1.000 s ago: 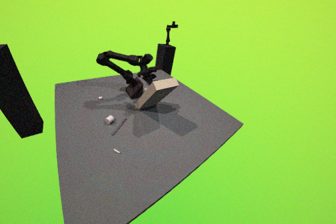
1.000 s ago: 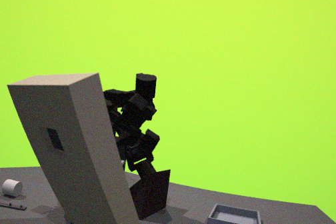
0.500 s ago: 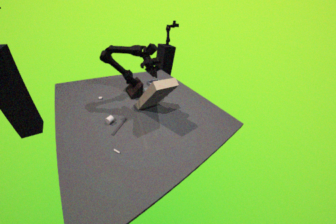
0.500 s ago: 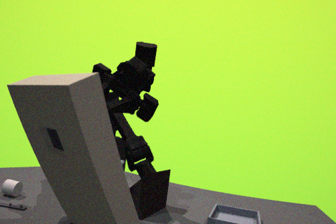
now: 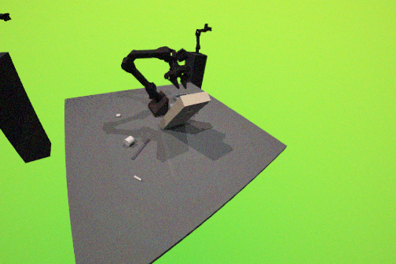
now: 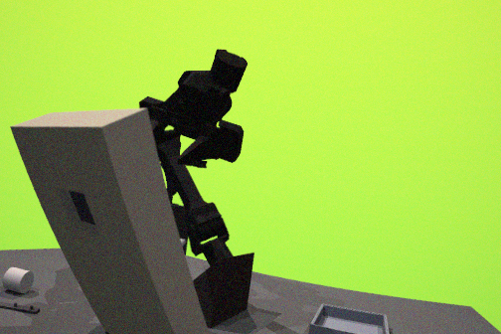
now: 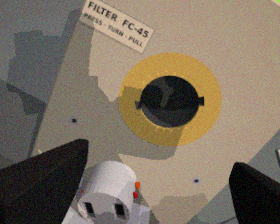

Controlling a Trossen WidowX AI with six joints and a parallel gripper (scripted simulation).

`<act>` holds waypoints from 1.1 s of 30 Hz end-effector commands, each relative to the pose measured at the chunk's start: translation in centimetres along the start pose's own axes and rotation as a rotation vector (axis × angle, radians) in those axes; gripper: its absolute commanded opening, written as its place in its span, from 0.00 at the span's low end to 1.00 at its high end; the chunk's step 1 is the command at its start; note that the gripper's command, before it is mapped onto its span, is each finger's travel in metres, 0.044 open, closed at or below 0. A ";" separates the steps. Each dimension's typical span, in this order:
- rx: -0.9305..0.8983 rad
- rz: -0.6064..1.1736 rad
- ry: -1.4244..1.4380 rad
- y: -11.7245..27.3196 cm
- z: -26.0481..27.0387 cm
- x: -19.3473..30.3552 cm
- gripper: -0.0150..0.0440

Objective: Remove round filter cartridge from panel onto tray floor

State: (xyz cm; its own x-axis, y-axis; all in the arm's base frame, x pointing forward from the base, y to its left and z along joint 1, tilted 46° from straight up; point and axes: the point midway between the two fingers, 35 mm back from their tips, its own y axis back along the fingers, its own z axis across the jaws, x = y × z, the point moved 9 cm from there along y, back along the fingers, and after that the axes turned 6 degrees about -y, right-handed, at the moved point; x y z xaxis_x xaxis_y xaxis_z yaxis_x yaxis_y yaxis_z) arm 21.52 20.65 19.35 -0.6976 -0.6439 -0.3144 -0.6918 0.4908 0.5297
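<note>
Top view is showing a broad grey surface bearing a beige service panel, which is leaning at a slant beside the black robot arm. The pale blue-grey tray is sitting near the panel, its walls rising around a shallow floor.

On the panel's face, a yellow ring is framing a dark, round opening with a notch at each side, near a label reading "FILTER FC-45, PRESS · TURN · PULL." The gripper is spreading its fingers wide, gripping nothing.

Out of its socket, the white filter cartridge is showing two dark slots, partly hidden by one finger in the wrist view; what is supporting it cannot be told. Elsewhere, a second white cylinder is lying near a slim dark bar. A short white rod is resting well apart from the panel.
</note>
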 end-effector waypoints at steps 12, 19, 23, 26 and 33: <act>0.003 0.288 -0.337 -3.6 1.0 4.8 0.77; 0.002 0.288 -0.337 -4.6 1.1 5.0 0.77; 0.001 0.288 -0.337 -5.3 1.2 5.2 0.77; 0.001 0.288 -0.337 -5.7 1.2 5.3 0.77; 0.002 0.287 -0.338 -6.8 1.2 5.6 0.77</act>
State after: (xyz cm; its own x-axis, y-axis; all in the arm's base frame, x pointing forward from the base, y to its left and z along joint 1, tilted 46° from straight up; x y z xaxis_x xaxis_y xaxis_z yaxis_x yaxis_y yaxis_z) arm 21.86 14.79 13.33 -0.8837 -0.2491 -0.3962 -0.4597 0.6201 0.6357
